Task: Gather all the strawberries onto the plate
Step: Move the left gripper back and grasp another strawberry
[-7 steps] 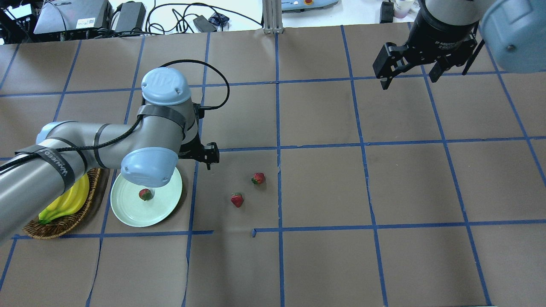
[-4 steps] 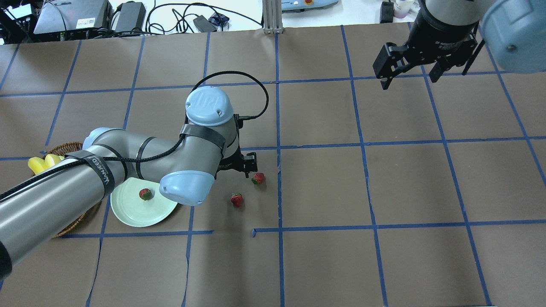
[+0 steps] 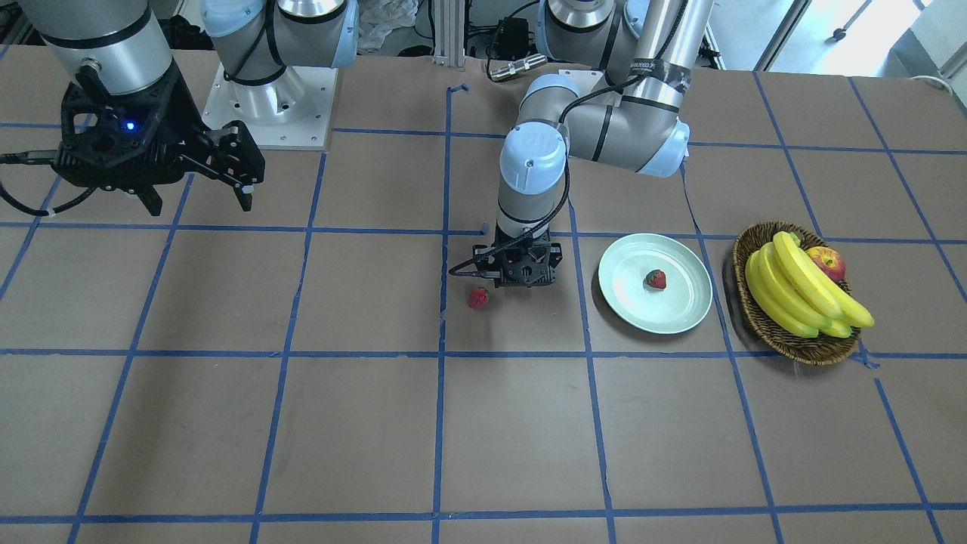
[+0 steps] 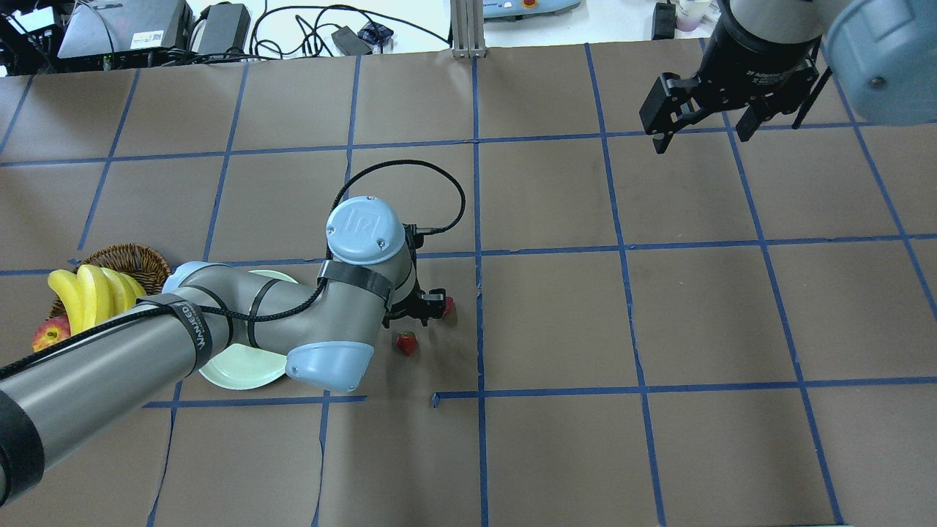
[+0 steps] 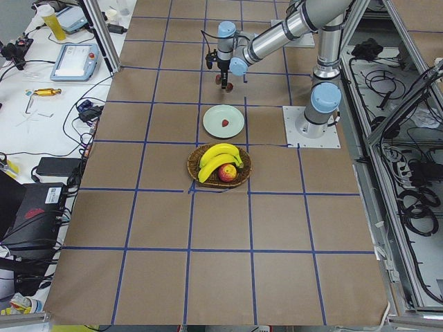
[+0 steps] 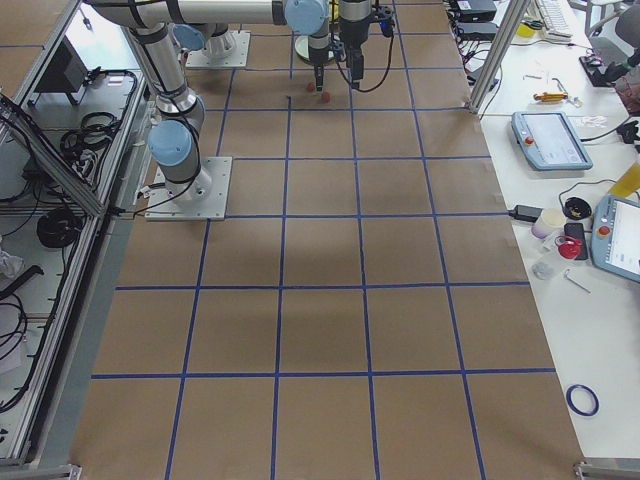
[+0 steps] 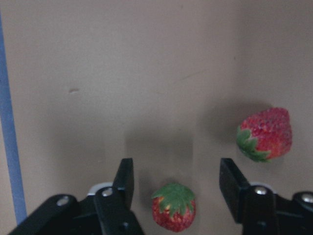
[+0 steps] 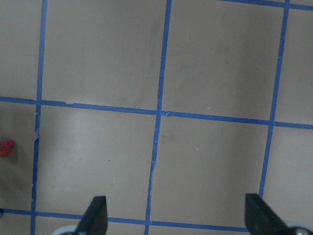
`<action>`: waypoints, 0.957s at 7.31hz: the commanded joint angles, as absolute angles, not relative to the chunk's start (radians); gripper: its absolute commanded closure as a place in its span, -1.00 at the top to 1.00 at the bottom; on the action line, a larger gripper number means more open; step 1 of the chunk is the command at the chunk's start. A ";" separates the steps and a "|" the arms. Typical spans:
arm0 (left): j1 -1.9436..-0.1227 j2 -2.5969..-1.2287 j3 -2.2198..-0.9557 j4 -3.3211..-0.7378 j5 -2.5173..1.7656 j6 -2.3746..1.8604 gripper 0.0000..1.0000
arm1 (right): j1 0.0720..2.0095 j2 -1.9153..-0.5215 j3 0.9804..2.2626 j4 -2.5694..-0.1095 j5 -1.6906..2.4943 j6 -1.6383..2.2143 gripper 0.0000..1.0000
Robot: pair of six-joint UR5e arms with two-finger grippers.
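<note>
One strawberry [image 3: 656, 279] lies on the mint-green plate [image 3: 672, 311]. In the overhead view my left arm hides most of the plate [image 4: 241, 369]. Two strawberries lie on the table right of it, the nearer one [image 4: 406, 342] and the farther one [image 4: 449, 306]. My left gripper [image 7: 176, 169] is open and hovers over the nearer strawberry [image 7: 173, 213], which sits between its fingers. The other strawberry [image 7: 264, 133] lies outside the right finger. In the front view the gripper [image 3: 521, 283] hides the nearer strawberry, and the farther one [image 3: 477, 298] lies beside it. My right gripper [image 4: 704, 137] is open and empty at the far right.
A wicker basket [image 3: 801, 349] with bananas [image 3: 793, 291] and an apple [image 3: 827, 262] stands just beyond the plate, on my left. Blue tape lines grid the brown table. Cables and equipment lie past the table's far edge.
My left arm has swung right, from over the plate to over the two loose strawberries, and now covers more of the plate and less of the basket. The right arm has not moved.
</note>
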State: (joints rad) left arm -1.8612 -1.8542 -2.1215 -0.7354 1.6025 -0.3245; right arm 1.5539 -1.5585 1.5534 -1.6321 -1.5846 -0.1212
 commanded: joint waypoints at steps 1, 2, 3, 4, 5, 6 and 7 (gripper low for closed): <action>-1.862 -1.856 -2.125 -0.767 1.606 -0.325 -0.57 | 1.554 -1.559 1.552 -1.632 -1.585 -0.121 1.00; -1.862 -1.856 -2.123 -0.781 1.606 -0.325 -0.57 | 1.554 -1.559 1.552 -1.632 -1.585 -0.121 1.00; -1.862 -1.855 -2.118 -0.790 1.606 -0.324 -0.67 | 1.554 -1.559 1.552 -1.632 -1.585 -0.121 1.00; -1.862 -1.855 -2.118 -0.792 1.606 -0.321 -0.68 | 1.554 -1.559 1.552 -1.632 -1.585 -0.121 1.00; -1.862 -1.853 -2.117 -0.796 1.605 -0.315 -0.68 | 1.554 -1.559 1.554 -1.632 -1.585 -0.121 1.00; -1.862 -1.852 -2.111 -0.808 1.605 -0.308 -0.69 | 1.554 -1.559 1.554 -1.632 -1.585 -0.121 1.00; -1.862 -1.852 -2.102 -0.825 1.606 -0.308 -0.83 | 1.554 -1.559 1.552 -1.632 -1.585 -0.121 1.00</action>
State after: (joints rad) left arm -1.8622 -1.8523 -2.1108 -0.8076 1.6050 -0.3112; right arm 1.5539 -1.5585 1.5533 -1.6322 -1.5846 -0.1212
